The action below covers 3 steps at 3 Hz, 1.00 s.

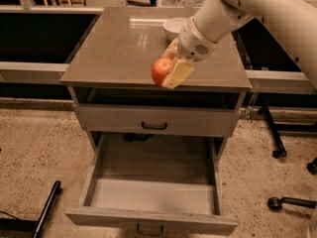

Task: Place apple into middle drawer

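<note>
My pincer (pixel 170 69), clamped on the apple (pixel 159 71), hangs at the bench (pixel 114 48) front edge, above the open drawer (pixel 153 196).

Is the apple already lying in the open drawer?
No, the gripper holds the apple by the cabinet top's front edge, outside the open middle drawer.
</note>
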### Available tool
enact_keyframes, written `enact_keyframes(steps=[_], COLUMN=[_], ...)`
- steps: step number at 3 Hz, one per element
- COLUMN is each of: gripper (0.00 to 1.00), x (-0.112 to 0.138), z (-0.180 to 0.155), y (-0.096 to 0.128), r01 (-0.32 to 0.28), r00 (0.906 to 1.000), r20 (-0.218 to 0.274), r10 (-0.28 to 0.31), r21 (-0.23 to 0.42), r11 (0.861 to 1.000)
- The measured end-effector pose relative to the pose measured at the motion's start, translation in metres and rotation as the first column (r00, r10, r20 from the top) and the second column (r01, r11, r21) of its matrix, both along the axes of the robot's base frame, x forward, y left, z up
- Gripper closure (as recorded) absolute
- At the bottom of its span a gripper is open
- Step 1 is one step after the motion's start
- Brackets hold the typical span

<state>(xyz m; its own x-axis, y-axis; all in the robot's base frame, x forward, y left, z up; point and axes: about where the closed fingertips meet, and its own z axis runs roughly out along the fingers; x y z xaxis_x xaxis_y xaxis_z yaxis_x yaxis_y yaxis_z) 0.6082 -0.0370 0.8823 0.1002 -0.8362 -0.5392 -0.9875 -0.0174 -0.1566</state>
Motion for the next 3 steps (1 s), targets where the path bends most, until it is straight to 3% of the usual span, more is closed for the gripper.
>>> enact_keyframes(steps=[1,2,3], gripper=[1.00,1.00,1.00], x=[-0.005,-0.029,-0.029], z=[-0.032,-0.117,-0.117], y=[-0.002,-0.009,-0.009], r01=[0.046,0.174,0.174], r00=[0.9985,0.9805,0.9805], r20=[-0.029,-0.097,-0.097], r10=[-0.046,-0.171,-0.171], r21=[0.004,0.024,0.024], r11=[0.999,0.984,0.985])
